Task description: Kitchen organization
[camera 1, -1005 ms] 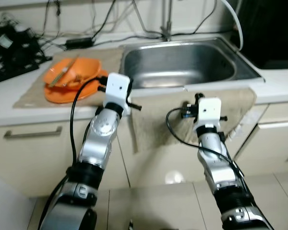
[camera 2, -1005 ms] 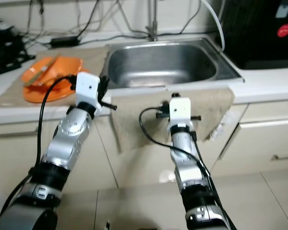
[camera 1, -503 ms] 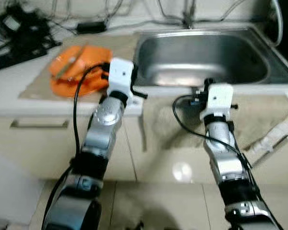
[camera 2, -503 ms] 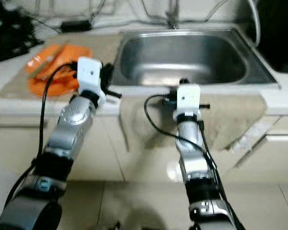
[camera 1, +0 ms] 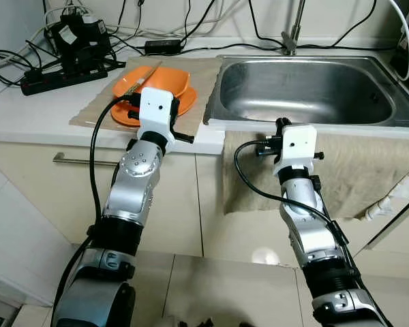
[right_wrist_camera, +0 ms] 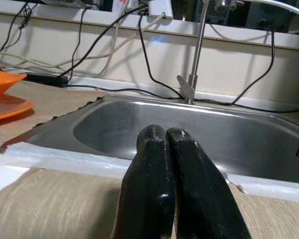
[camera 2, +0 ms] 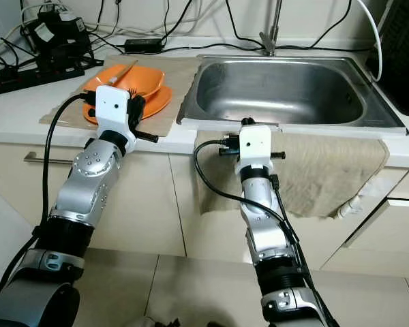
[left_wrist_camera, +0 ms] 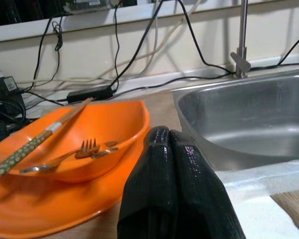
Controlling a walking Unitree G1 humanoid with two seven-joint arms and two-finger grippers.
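At the counter's front edge, head camera now higher and steadier than a second ago: left gripper [left_wrist_camera: 169,144] pinched empty beside orange bowl [camera 1: 153,80] holding fork [left_wrist_camera: 84,151], right gripper [right_wrist_camera: 165,144] pinched empty before sink [camera 1: 307,82]; organizing not begun.

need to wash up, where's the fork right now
The fork lies inside the orange bowl, beside the chopsticks; the bowl sits on an orange plate on the counter, to the left of the sink, just beyond the left gripper.
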